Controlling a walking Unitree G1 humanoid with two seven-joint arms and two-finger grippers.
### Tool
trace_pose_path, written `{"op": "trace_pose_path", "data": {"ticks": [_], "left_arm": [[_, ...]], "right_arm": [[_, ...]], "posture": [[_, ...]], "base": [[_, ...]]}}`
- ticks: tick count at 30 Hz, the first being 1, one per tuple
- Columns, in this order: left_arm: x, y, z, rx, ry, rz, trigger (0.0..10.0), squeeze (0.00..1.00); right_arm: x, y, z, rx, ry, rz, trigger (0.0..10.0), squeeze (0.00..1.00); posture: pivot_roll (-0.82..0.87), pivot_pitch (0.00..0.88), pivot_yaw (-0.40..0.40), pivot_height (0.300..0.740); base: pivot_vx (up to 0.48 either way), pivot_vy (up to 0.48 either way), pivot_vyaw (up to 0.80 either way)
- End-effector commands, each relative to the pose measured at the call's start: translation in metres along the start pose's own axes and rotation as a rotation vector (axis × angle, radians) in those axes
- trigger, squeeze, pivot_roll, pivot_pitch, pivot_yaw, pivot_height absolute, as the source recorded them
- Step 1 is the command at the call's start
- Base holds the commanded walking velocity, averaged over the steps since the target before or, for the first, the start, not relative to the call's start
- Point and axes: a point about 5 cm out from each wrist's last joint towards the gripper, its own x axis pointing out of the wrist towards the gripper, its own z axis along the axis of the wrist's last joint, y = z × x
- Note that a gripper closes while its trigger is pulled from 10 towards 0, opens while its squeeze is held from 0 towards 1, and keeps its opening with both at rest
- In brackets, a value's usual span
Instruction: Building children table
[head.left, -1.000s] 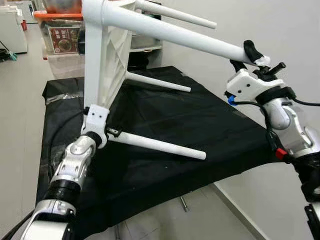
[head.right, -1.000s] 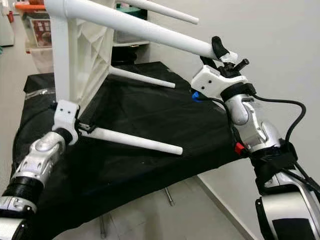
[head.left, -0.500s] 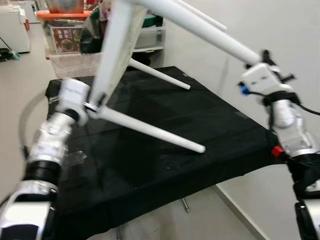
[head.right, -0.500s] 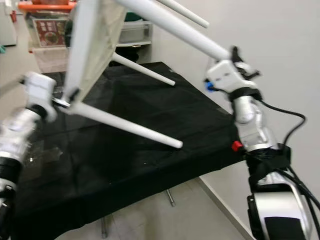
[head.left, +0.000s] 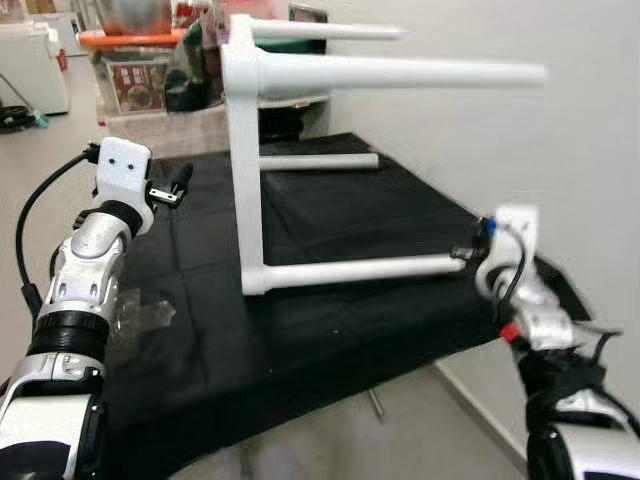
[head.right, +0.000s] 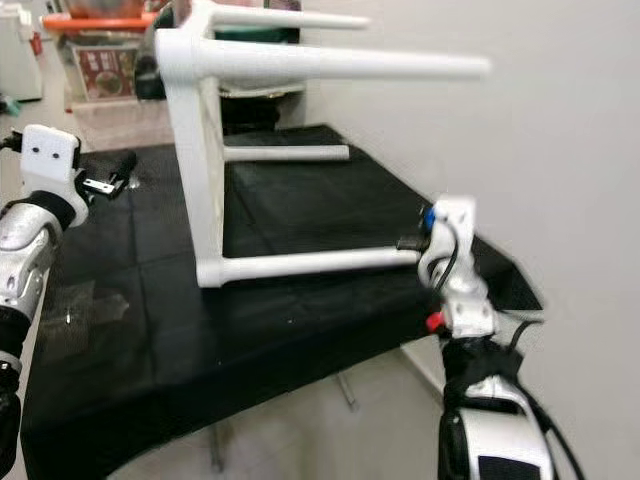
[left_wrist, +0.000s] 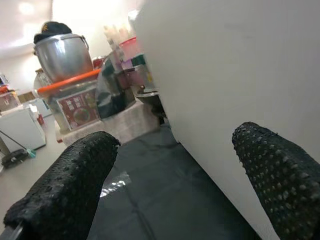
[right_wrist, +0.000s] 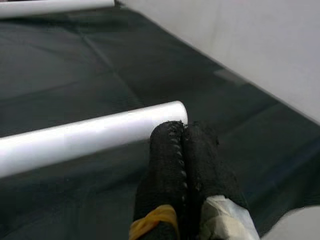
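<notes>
The white children's table (head.left: 245, 180) lies on its side on the black-covered worktable (head.left: 330, 340), tabletop upright and all legs pointing right. Its lower near leg (head.left: 350, 270) runs just above the cloth, and the upper near leg (head.left: 400, 73) juts out overhead. My left gripper (head.left: 178, 188) hangs open to the left of the tabletop, apart from it; in the left wrist view the white tabletop (left_wrist: 225, 75) is close to one of the spread fingers (left_wrist: 75, 185). My right gripper (head.left: 465, 253) is shut, empty, at the tip of the lower leg (right_wrist: 100, 127).
A white wall runs along the right, close to the worktable's edge. Storage boxes with a metal pot (head.left: 130, 60) stand behind the worktable. Crumpled clear plastic (head.left: 140, 315) lies on the cloth near my left arm. Grey floor lies in front and to the left.
The table went from being held up and tilted to resting on its side. My left gripper let go and drew back left. My right gripper left the upper leg and dropped to the lower leg's tip.
</notes>
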Motion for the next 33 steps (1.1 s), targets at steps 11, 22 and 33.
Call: {"op": "trace_pose_path", "data": {"ticks": [11,22,33], "left_arm": [[-0.02,-0.005,-0.02,-0.05,0.041,0.033,10.0,0.0],[-0.047,-0.02,-0.028,-0.105,0.058,0.006,10.0,0.0],[-0.092,-0.097,-0.038,-0.185,0.115,-0.114,10.0,0.0]], "right_arm": [[-0.007,0.0,0.027,-0.162,-0.134,0.007,10.0,0.0],[-0.023,0.022,0.023,-0.251,-0.23,0.079,10.0,1.0],[-0.046,0.053,0.021,-0.387,-0.393,0.177,10.0,1.0]], "posture": [[0.04,0.0,-0.024,0.74],[0.05,0.0,-0.032,0.74],[0.07,0.0,-0.046,0.74]], "base": [[0.0,0.0,0.0],[0.0,0.0,0.0],[0.0,-0.218,0.0]]}}
